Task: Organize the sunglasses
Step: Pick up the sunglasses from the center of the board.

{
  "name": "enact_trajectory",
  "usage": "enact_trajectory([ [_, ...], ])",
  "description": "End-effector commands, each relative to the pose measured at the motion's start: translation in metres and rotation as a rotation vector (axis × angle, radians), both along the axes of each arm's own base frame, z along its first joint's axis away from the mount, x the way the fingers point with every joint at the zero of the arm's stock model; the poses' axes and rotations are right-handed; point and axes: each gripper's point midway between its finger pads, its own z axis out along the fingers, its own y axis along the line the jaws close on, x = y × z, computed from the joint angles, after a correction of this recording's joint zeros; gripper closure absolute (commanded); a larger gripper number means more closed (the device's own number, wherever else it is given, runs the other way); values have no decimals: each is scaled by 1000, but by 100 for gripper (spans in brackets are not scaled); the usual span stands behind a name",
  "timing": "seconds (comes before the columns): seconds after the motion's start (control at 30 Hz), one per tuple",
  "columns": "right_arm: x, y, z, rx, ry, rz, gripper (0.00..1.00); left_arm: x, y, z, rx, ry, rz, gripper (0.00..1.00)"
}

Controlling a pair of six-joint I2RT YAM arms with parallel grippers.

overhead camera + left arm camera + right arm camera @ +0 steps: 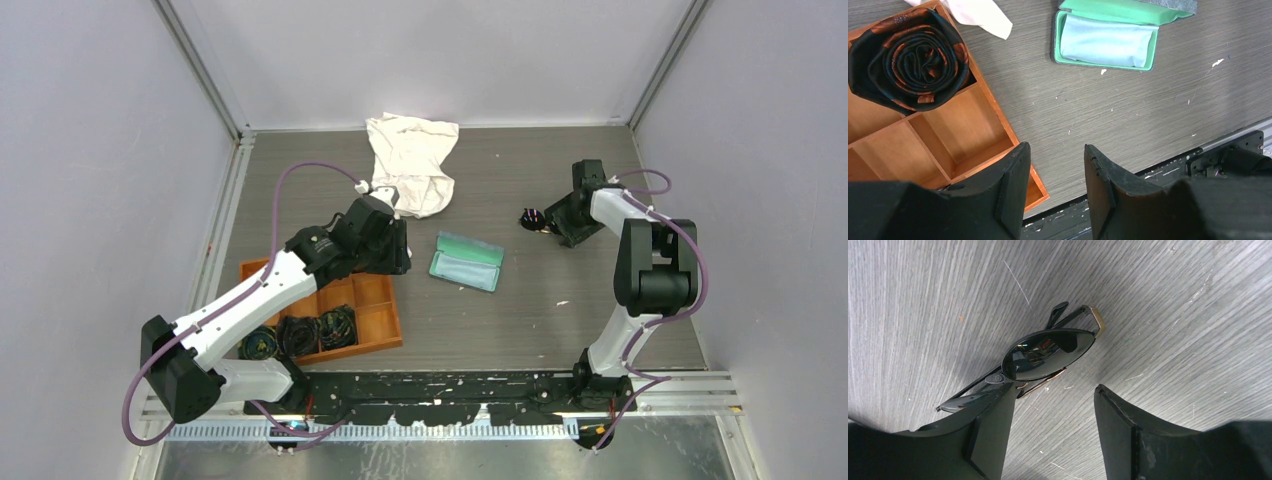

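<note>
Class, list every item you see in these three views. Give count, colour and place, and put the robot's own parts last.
sunglasses: one pair, black frame with dark lenses, lying on the table at the right gripper's fingers
glasses case: one, open, mint-green lining, middle of the table
cloth: one, white, crumpled at the far edge
tray: one, orange-brown wood with compartments, near left
rolled bundles: three seen from above, black with coloured patterns, in the tray's near row
table: one, grey wood-grain
left gripper: one, black, open and empty, over the tray's edge
right gripper: one, black, open, beside the sunglasses
</note>
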Motion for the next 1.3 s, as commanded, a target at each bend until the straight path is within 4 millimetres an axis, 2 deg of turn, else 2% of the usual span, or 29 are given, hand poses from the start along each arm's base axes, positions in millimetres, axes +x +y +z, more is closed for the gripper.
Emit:
enact_trajectory([
  [0.0, 18, -3, 24, -6, -106, -71, 35, 3, -2, 11, -27, -25, 6, 55],
  [0.13, 23, -3, 30, 13, -145, -123, 34, 2, -2, 11, -26, -24, 6, 55],
  [0.33, 29, -2, 23, 38, -135, -178, 33, 2, -2, 11, -28, -23, 8, 55],
  [0.6, 40, -14, 28, -48, -117, -143, 33, 0, 2, 11, -27, -22, 16, 55],
  [0.8, 31, -27, 27, -135, -15, -117, 34, -1, 2, 11, -31, -22, 18, 55],
  [1.0, 22, -12, 24, -74, -30, -105, 33, 0, -1, 8, -39, -13, 12, 55],
  [1.1, 19, -3, 23, -44, -29, -109, 25, 0, -3, 8, -38, -10, 9, 55],
  [1.27, 11, 0, 18, -11, -5, -224, 24, -2, -3, 7, -42, -10, 8, 55],
])
